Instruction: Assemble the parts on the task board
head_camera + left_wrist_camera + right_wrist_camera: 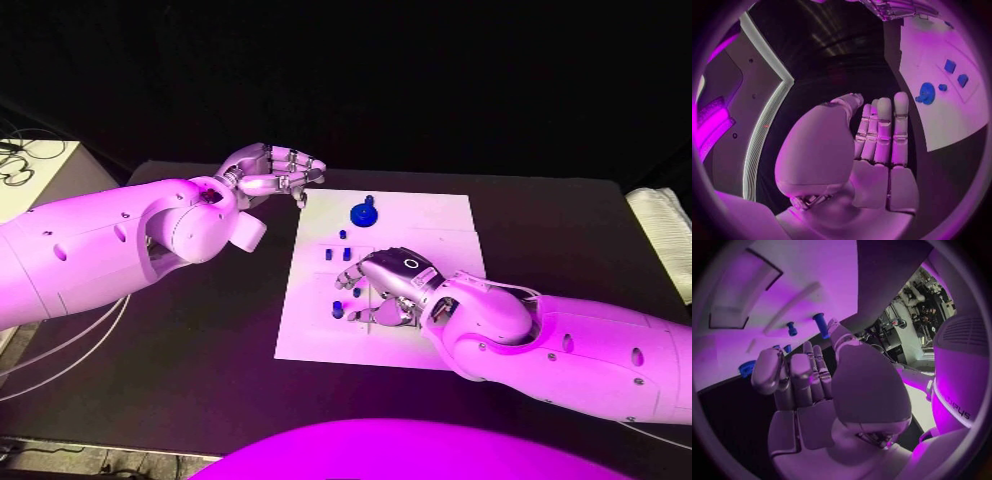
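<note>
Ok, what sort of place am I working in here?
Likely a robotics lab bench: a black table with a white task board carrying small blue parts, and cluttered equipment racks in the right wrist view.

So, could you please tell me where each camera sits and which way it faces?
Head view: from the robot's head, looking down at the white task board; both arms show, left hand, right hand.
Left wrist view: behind the left hand, facing the board's edge.
Right wrist view: behind the right hand, close over the board.
All three share the small blue parts.
</note>
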{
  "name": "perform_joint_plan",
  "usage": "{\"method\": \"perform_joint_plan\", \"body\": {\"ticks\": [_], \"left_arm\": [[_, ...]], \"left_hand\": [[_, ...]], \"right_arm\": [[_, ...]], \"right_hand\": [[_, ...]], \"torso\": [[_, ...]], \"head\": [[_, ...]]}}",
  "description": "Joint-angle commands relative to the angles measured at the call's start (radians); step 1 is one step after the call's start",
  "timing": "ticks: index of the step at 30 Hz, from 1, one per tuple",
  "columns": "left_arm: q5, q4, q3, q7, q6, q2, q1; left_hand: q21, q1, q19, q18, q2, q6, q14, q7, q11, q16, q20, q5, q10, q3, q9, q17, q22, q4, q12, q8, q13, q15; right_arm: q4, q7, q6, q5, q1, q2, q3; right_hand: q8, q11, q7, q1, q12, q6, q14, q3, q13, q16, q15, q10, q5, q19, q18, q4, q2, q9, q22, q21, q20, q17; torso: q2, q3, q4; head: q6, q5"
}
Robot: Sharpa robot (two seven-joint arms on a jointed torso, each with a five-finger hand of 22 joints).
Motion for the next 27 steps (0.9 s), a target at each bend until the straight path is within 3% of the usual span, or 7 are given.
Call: {"method": "perform_joint_plan", "body": {"ticks": [1, 5, 8, 12, 14, 17, 27], "left_arm": [[0.005, 0.000, 0.001, 0.005, 0.011, 0.001, 0.001], [0.007, -0.002, -0.001, 0.004, 0.012, 0.000, 0.000], [0.009, -0.003, -0.002, 0.005, 0.011, -0.003, 0.000], [0.014, 0.003, -0.005, 0.013, 0.012, -0.010, -0.003], [0.018, 0.012, -0.006, 0.022, 0.013, -0.017, -0.010], [0.023, 0.021, -0.007, 0.036, 0.014, -0.023, -0.022], [0.029, 0.039, -0.007, 0.055, 0.012, -0.031, -0.042]], "left_hand": [[0.002, 0.005, -0.007, 0.014, 0.005, 0.001, 0.001, 0.004, 0.001, -0.004, 0.001, -0.004, 0.007, 0.005, -0.002, 0.001, 0.001, -0.002, 0.000, 0.004, -0.001, -0.001], [0.002, 0.005, -0.007, 0.014, 0.005, 0.001, 0.001, 0.004, 0.001, -0.004, 0.001, -0.004, 0.007, 0.005, -0.002, 0.001, 0.001, -0.002, 0.000, 0.004, -0.001, -0.001], [0.003, 0.004, -0.008, 0.014, 0.006, 0.001, 0.001, 0.005, 0.002, -0.005, 0.001, -0.004, 0.007, 0.005, -0.002, 0.001, 0.002, -0.002, 0.000, 0.005, -0.002, -0.001], [0.003, 0.004, -0.008, 0.014, 0.006, 0.001, 0.001, 0.005, 0.002, -0.005, 0.001, -0.004, 0.007, 0.005, -0.002, 0.001, 0.002, -0.002, 0.000, 0.005, -0.002, -0.001], [0.004, 0.004, -0.008, 0.014, 0.004, 0.000, 0.001, 0.005, 0.002, -0.005, 0.001, -0.004, 0.007, 0.004, -0.002, 0.001, 0.002, -0.002, 0.000, 0.005, -0.002, -0.001], [0.004, 0.002, -0.009, 0.014, 0.001, -0.001, 0.001, 0.004, 0.002, -0.005, 0.001, -0.004, 0.007, 0.002, -0.003, 0.002, 0.003, -0.002, 0.000, 0.005, -0.002, 0.000], [0.004, 0.001, -0.010, 0.014, -0.001, -0.001, 0.001, 0.004, 0.002, -0.005, 0.001, -0.005, 0.007, 0.001, -0.003, 0.002, 0.003, -0.002, 0.000, 0.005, -0.002, 0.000]], "right_arm": [[0.029, 0.041, -0.085, 0.142, 0.026, -0.047, 0.006], [0.060, 0.040, -0.088, 0.362, 0.076, -0.139, 0.009], [0.074, 0.012, -0.047, 0.474, 0.105, -0.207, 0.010], [0.089, -0.047, 0.032, 0.540, 0.123, -0.290, 0.009], [0.100, -0.082, 0.069, 0.544, 0.127, -0.336, 0.007], [0.117, -0.120, 0.093, 0.524, 0.129, -0.386, 0.004], [0.167, -0.237, 0.104, 0.391, 0.105, -0.465, -0.008]], "right_hand": [[-0.004, -0.010, 0.010, 0.022, 0.037, -0.002, 0.007, -0.037, 0.004, 0.013, -0.007, 0.010, 0.009, 0.011, 0.006, 0.053, 0.001, -0.002, 0.011, 0.012, -0.007, 0.011], [0.023, -0.024, 0.027, 0.008, 0.108, 0.056, 0.025, -0.072, 0.020, 0.026, -0.020, 0.112, 0.007, 0.036, -0.003, 0.106, 0.023, 0.006, 0.042, 0.057, -0.019, 0.032], [0.044, -0.059, 0.005, -0.050, 0.211, 0.093, 0.049, -0.098, 0.079, 0.048, -0.046, 0.296, 0.001, 0.070, -0.018, 0.108, 0.040, 0.013, 0.090, 0.132, -0.038, 0.070], [0.069, -0.086, -0.021, -0.080, 0.350, 0.106, 0.086, -0.137, 0.216, 0.106, -0.072, 0.368, 0.004, 0.116, -0.043, 0.107, 0.052, 0.024, 0.164, 0.249, -0.067, 0.170], [0.115, -0.098, -0.035, -0.118, 0.839, 0.113, 0.124, -0.199, 0.803, 0.211, -0.080, 0.401, 0.054, 0.139, -0.056, 0.103, 0.070, 0.063, 0.206, 0.313, -0.080, 0.358], [0.161, -0.097, -0.043, -0.139, 1.138, 0.102, 0.142, -0.264, 1.172, 0.278, -0.090, 0.441, 0.061, 0.162, -0.072, 0.099, 0.103, 0.119, 0.246, 0.379, -0.074, 0.490], [0.195, -0.101, -0.041, -0.207, 1.311, 0.087, 0.163, -0.319, 1.396, 0.326, -0.081, 0.516, 0.068, 0.185, -0.086, 0.114, 0.109, 0.171, 0.279, 0.441, -0.077, 0.609]], "torso": [[-0.003, 0.0003, -0.0055], [-0.010, -0.0003, -0.0108], [-0.015, -0.0014, -0.0160], [-0.016, -0.0008, -0.0196], [-0.016, 0.0005, -0.0227], [-0.018, 0.0004, -0.0222], [-0.021, 0.0020, -0.0234]], "head": [[0.011, -0.013], [0.018, -0.039], [0.024, -0.057], [0.041, -0.082], [0.044, -0.094], [0.043, -0.110], [0.031, -0.120]]}}
